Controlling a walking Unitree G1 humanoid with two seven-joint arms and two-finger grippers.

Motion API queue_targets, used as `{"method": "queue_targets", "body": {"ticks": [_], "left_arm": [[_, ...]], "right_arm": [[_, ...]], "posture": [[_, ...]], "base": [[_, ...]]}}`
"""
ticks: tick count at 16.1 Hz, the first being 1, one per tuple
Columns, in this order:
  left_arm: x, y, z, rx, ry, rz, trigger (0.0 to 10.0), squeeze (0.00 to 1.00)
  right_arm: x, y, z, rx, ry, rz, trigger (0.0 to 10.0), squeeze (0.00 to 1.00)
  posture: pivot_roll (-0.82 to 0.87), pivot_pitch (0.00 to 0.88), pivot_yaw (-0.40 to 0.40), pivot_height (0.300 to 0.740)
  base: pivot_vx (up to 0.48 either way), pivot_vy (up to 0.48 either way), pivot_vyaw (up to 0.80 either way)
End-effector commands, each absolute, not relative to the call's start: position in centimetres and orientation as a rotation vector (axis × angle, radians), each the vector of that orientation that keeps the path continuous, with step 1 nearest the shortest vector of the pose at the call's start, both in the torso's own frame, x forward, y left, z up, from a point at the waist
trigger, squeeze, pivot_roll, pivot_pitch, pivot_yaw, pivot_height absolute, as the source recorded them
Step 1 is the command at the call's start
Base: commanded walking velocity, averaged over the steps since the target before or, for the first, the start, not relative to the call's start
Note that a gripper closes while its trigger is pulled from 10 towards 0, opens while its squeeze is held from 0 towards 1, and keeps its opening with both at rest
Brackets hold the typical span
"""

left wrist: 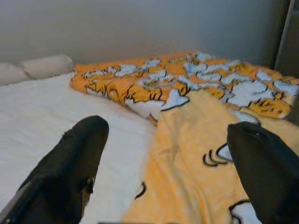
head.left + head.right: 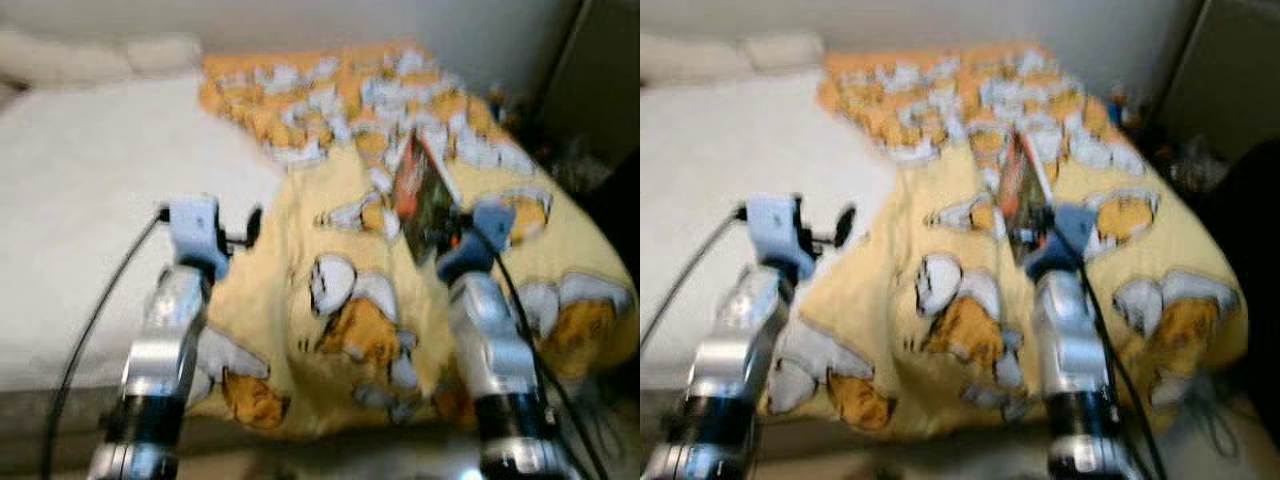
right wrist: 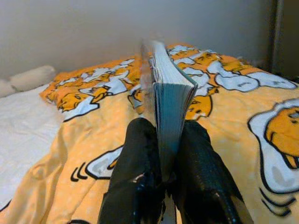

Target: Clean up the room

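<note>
My right gripper is shut on a book, held upright on its edge above the yellow cartoon blanket. In the left eye view the book stands just ahead of the right arm, its red and dark cover facing left. My left gripper is open with nothing between its fingers, hovering over the line where the blanket meets the white sheet. The head views are blurred.
The bed has a white sheet on its left half and pillows at the head by the wall. The blanket is bunched at the far end. Dark furniture stands to the right of the bed.
</note>
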State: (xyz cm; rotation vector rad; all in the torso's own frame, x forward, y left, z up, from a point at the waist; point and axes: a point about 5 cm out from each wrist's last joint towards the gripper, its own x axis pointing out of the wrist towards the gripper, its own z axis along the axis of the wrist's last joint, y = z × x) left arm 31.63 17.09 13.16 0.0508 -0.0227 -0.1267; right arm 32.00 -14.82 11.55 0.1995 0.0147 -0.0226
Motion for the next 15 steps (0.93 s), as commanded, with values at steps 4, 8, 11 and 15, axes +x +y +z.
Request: {"method": "queue_targets", "body": {"ticks": [4, 8, 11, 15], "left_arm": [[31.71, 17.74, 13.08, 0.048, 0.035, -0.161, 10.0, 0.00], [31.65, 17.67, 12.96, 0.069, 0.037, -0.175, 10.0, 0.00], [31.81, 18.21, 12.92, 0.083, 0.042, -0.134, 10.0, 0.00], [31.86, 18.33, 12.93, 0.091, 0.042, -0.123, 10.0, 0.00]], "right_arm": [[32.23, -13.99, 12.22, 0.220, -0.006, 0.002, 10.0, 0.00], [32.32, -14.09, 11.99, 0.217, 0.013, -0.003, 10.0, 0.00], [32.37, -14.01, 11.91, 0.194, 0.024, 0.008, 10.0, 0.00], [32.40, -14.08, 11.69, 0.168, 0.042, 0.015, 10.0, 0.00]], "posture": [[0.04, 0.000, 0.065, 0.740], [0.04, 0.000, 0.065, 0.740], [0.04, 0.000, 0.064, 0.740], [0.04, 0.000, 0.061, 0.740]], "base": [[0.000, 0.136, 0.00], [0.000, 0.136, -0.11], [0.000, 0.327, -0.31], [0.000, 0.350, 0.00]]}}
